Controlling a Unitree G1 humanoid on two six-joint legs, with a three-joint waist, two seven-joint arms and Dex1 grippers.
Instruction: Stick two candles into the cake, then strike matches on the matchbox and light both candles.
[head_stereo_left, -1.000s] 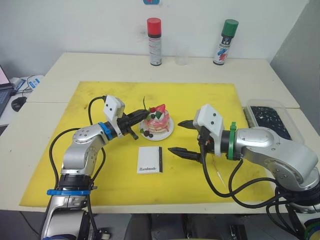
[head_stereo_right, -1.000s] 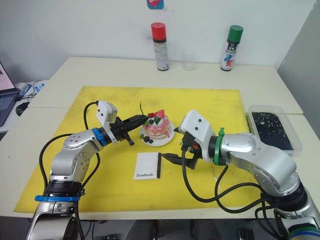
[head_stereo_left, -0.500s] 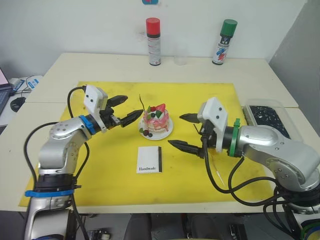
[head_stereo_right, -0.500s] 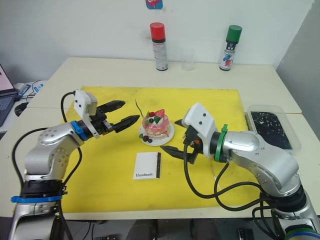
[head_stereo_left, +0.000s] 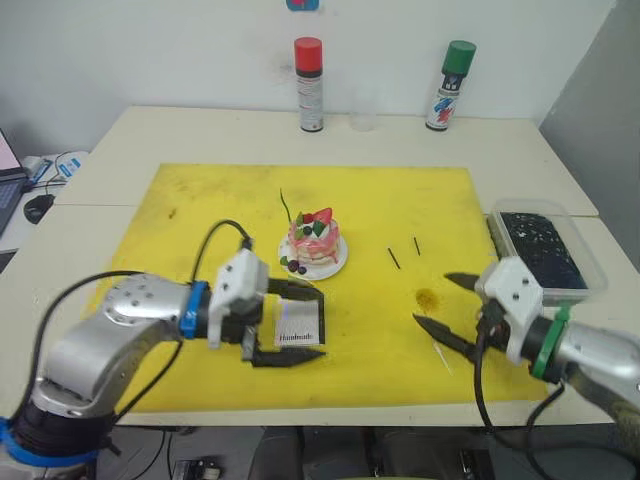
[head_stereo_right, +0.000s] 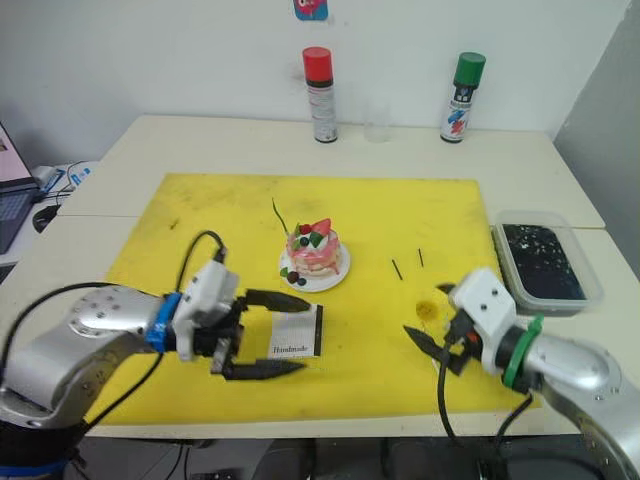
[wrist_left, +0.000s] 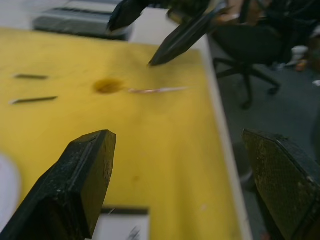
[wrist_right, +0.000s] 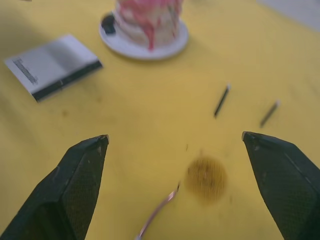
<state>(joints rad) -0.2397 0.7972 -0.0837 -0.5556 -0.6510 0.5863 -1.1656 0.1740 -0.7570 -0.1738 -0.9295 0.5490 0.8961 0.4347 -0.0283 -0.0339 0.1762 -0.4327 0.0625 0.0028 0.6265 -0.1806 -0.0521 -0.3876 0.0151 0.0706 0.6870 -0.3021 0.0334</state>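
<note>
**One candle in the cake, both hands wide open**

Left hand (head_stereo_left: 290, 325) is spread wide with the matchbox (head_stereo_left: 299, 323) sitting right between its two fingers, though as far as I can tell they aren't touching it. The box lies flat on the yellow mat (head_stereo_left: 190, 200), "Handmade" side up, dark strip on the edge facing the right hand.

Just beyond the left hand's fingers is the cake (head_stereo_left: 315, 238) on its little white plate (head_stereo_left: 335, 266), strawberry on top. One candle (head_stereo_left: 286, 207) stands in it on the left-hand side, leaning a bit.

Right hand (head_stereo_left: 445, 311) is also wide open, gripping nothing, hovering low over the near right part of the mat. The other candle (wrist_right: 156, 212) lies flat on the mat just under and between its fingers, next to a brownish stain (head_stereo_left: 427, 298). The two matches (head_stereo_left: 405, 252) lie side by side a little past that stain, between the right hand and the cake, well apart from the matchbox.

Further out on the bench (head_stereo_left: 200, 130): a red-capped spray can (head_stereo_left: 308, 84), a green-capped one (head_stereo_left: 449, 85), and a clear tray (head_stereo_left: 545, 243) with dark stuff out past the right hand.
</note>
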